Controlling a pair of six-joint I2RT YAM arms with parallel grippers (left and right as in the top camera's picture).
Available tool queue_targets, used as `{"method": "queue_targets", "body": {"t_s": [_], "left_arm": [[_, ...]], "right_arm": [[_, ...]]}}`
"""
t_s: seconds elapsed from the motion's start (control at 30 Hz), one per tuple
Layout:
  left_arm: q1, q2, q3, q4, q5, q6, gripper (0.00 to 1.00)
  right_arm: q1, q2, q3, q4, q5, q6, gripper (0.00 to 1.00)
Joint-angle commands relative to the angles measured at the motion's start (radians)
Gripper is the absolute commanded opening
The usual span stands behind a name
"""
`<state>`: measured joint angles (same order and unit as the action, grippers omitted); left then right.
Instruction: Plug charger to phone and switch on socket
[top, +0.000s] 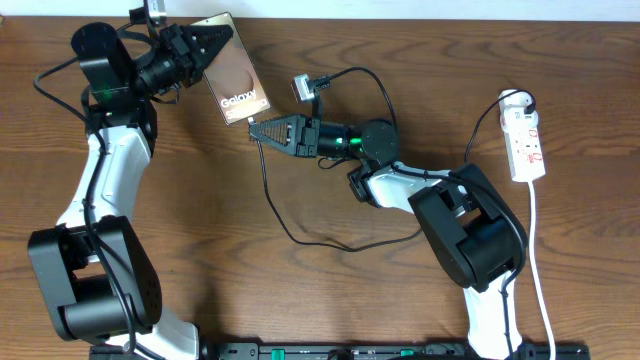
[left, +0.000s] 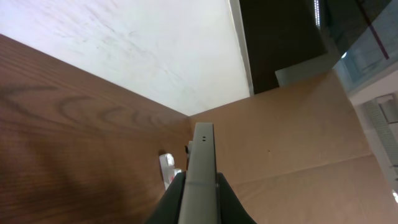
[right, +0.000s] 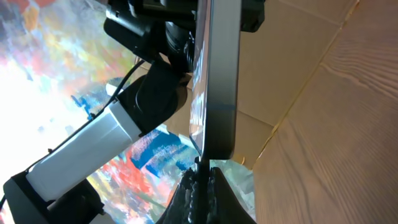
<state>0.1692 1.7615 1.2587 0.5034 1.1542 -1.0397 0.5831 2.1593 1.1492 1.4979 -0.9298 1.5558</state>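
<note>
My left gripper (top: 213, 46) is shut on the top end of the bronze-brown phone (top: 240, 85) and holds it tilted above the table. In the left wrist view the phone (left: 203, 146) stands edge-on between the jaws (left: 202, 179). My right gripper (top: 256, 128) is shut on the charger's connector tip (right: 199, 163), which sits right at the phone's lower edge (right: 219, 81). Its thin black cable (top: 268, 190) loops across the table to the right. The white socket (top: 527, 145) lies at far right with a black plug (top: 522, 100) at its top end.
The socket's white cord (top: 540, 260) runs down the right side towards the front edge. The right wrist camera (top: 303, 87) and its thicker black cable sit behind the right gripper. The socket also shows small in the left wrist view (left: 166, 169).
</note>
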Motion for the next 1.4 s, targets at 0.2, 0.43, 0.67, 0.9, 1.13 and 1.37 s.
{"method": "queue_targets", "body": {"t_s": [0.2, 0.43, 0.67, 0.9, 1.13, 1.37], "left_arm": [[-0.003, -0.016, 0.008, 0.007, 0.106, 0.050, 0.07], [-0.003, -0.016, 0.008, 0.007, 0.115, 0.053, 0.08], [-0.003, -0.016, 0.008, 0.007, 0.145, 0.068, 0.07], [-0.003, -0.016, 0.008, 0.007, 0.143, 0.072, 0.08], [-0.003, -0.016, 0.008, 0.007, 0.137, 0.079, 0.07], [-0.003, -0.016, 0.008, 0.007, 0.136, 0.079, 0.08]], "right_arm": [[0.000, -0.001, 0.015, 0.013, 0.117, 0.004, 0.01], [0.000, -0.001, 0.015, 0.013, 0.140, 0.004, 0.01], [0.000, -0.001, 0.015, 0.013, 0.177, 0.003, 0.01], [0.001, -0.001, 0.015, 0.013, 0.180, 0.003, 0.03], [0.001, -0.001, 0.015, 0.013, 0.180, 0.003, 0.27], [0.001, -0.001, 0.015, 0.013, 0.179, 0.003, 0.46]]}}
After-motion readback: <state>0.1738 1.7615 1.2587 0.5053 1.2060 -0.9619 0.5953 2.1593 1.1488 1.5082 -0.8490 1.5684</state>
